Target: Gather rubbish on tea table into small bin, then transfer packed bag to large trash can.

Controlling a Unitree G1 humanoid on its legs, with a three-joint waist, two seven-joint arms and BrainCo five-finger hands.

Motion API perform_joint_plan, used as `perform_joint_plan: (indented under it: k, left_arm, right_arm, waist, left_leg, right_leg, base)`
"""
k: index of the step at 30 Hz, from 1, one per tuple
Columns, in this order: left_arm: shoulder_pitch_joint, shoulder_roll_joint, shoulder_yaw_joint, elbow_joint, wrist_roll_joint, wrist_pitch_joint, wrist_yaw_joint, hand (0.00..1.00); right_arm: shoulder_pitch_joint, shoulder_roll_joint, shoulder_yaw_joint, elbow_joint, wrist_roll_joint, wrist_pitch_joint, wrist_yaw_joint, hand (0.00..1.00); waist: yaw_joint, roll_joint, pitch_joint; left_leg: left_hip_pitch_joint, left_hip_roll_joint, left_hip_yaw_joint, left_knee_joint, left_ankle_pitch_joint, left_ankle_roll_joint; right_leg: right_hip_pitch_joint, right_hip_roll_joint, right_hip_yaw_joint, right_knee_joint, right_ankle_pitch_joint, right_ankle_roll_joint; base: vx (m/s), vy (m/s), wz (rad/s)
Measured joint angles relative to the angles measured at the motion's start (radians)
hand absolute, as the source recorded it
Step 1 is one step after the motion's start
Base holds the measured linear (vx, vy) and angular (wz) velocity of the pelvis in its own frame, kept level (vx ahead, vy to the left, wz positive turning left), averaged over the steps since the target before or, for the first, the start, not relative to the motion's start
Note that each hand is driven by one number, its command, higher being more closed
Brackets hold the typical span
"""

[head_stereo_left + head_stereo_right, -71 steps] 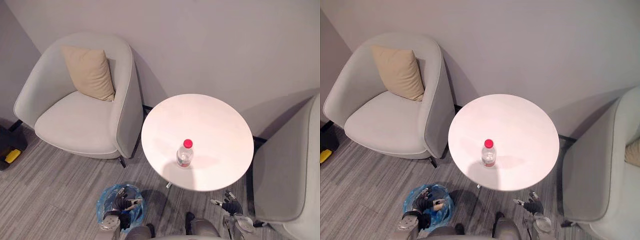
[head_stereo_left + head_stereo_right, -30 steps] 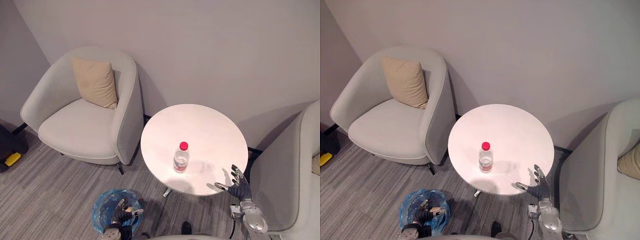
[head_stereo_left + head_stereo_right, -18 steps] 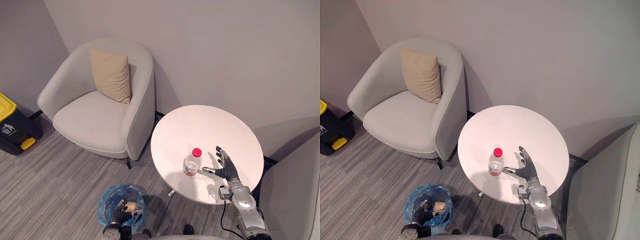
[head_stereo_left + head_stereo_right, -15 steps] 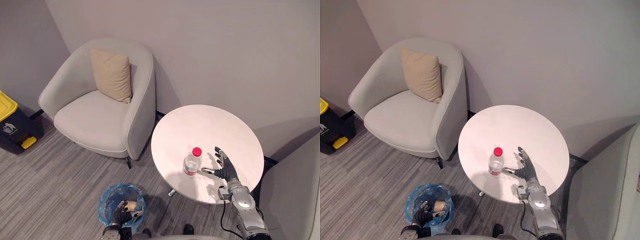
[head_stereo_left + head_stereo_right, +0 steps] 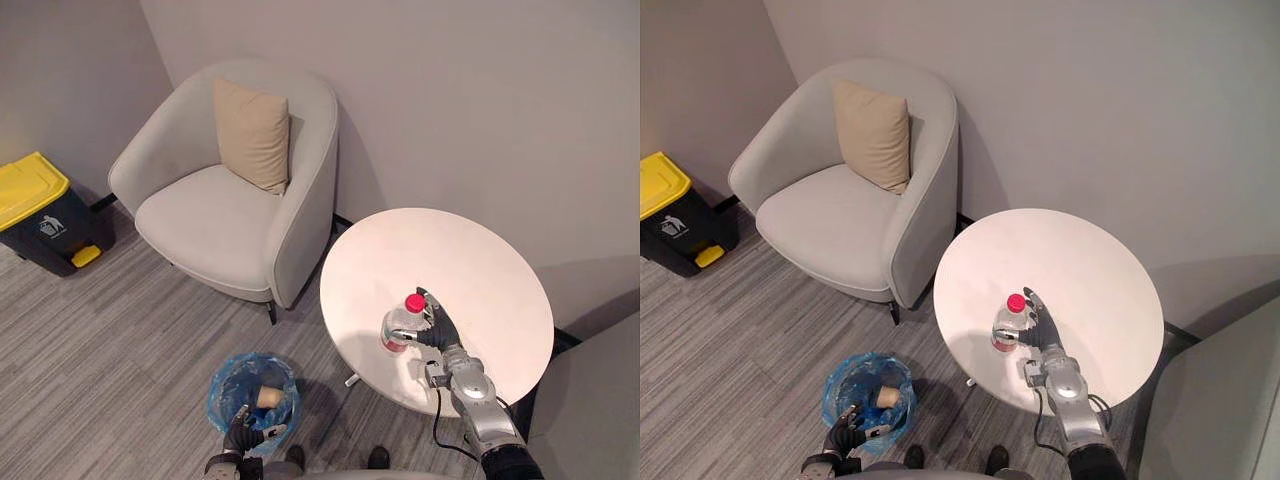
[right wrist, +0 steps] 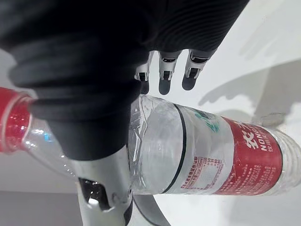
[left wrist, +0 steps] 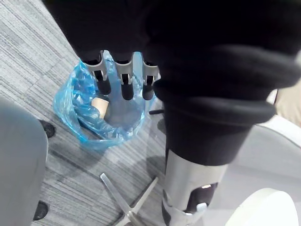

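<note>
The right robot hand (image 5: 439, 331), fingers not yet closed, bracketed the bottle (image 5: 396, 329) upright on the tabletop's (image 5: 480, 265) near side, the left robot hand (image 5: 243, 437) relaxed beside the small bin (image 5: 228, 385) holding one scrap, with the bag's transfer to the large trash can (image 5: 35, 205) left to do.

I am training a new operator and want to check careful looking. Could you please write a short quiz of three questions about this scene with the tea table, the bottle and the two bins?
1. Multiple choice: what stands on the round tea table, next to the right hand?
A) a paper cup
B) a plastic bottle with a red cap
C) a drink can
2. True or false: the small blue-lined bin on the floor holds nothing.
3. Fill in: the large black trash can beside the armchair has a ___ lid.
Key: 1 B. 2 False: a tan item lies in it. 3 yellow.
</note>
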Motion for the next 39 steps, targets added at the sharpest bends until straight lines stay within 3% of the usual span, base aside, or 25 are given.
perform_joint_plan:
  k: [3,4,9,21,28,34,39]
  left_arm:
    - [-0.001,0.000,0.000,-0.009,0.000,-0.006,0.000,0.00]
    - [-0.002,-0.001,-0.001,-0.010,0.000,-0.006,0.000,0.00]
    - [-0.023,-0.001,-0.005,-0.011,-0.002,-0.007,0.001,0.00]
    - [-0.039,-0.001,-0.008,-0.046,-0.004,-0.008,0.019,0.00]
    - [-0.039,-0.006,-0.005,-0.050,-0.003,-0.009,0.021,0.00]
    - [-0.039,-0.012,-0.007,-0.045,-0.002,-0.009,0.020,0.00]
    - [-0.041,-0.010,-0.008,-0.007,-0.002,-0.016,0.020,0.00]
  right_arm:
    - [-0.026,-0.007,0.020,0.000,0.000,0.000,-0.006,0.00]
    - [-0.034,-0.011,0.033,0.000,0.000,0.000,-0.008,1.00]
    - [-0.079,-0.010,0.036,0.036,0.009,-0.005,-0.021,1.00]
    - [-0.147,-0.009,0.064,0.068,0.037,0.002,-0.043,1.00]
    - [-0.033,0.008,0.064,-0.187,0.036,-0.007,-0.041,1.00]
    - [0.040,0.011,0.064,-0.294,-0.002,-0.035,-0.035,1.00]
    - [0.111,0.010,0.076,-0.394,-0.042,-0.039,-0.002,1.00]
  waist:
    - [0.001,0.005,0.023]
    - [0.001,0.007,0.026]
    - [0.025,0.004,0.045]
    - [0.026,0.012,0.083]
    - [0.025,0.012,0.084]
    - [0.021,0.012,0.083]
    - [0.021,0.011,0.080]
  left_leg:
    - [-0.013,-0.003,-0.007,0.007,0.000,0.000]
    - [-0.020,-0.005,-0.014,0.007,0.000,0.000]
    - [-0.035,-0.010,-0.020,0.011,0.011,0.004]
    - [-0.070,-0.022,-0.042,0.037,0.011,0.004]
    - [-0.063,-0.011,-0.017,0.036,0.005,0.009]
    - [-0.040,-0.007,0.008,0.030,0.004,0.010]
    - [-0.033,-0.009,-0.003,0.042,-0.003,0.017]
  right_leg:
    - [-0.010,-0.005,-0.004,0.013,-0.007,0.005]
    - [-0.021,-0.007,-0.008,0.023,-0.010,0.005]
    - [-0.036,-0.015,-0.022,0.037,-0.013,0.005]
    - [-0.064,-0.030,-0.044,0.074,-0.031,0.011]
    - [-0.069,-0.029,-0.015,0.088,-0.034,0.012]
    - [-0.069,-0.028,0.010,0.104,-0.039,0.012]
    - [-0.097,-0.035,0.039,0.205,-0.095,0.016]
  base:
    - [-0.06,0.008,0.05]
    - [-0.05,0.009,0.10]
    - [-0.01,0.011,0.11]
    - [-0.01,0.004,0.07]
    - [-0.03,0.004,-0.10]
    - [-0.02,0.004,-0.14]
    - [-0.01,-0.002,0.00]
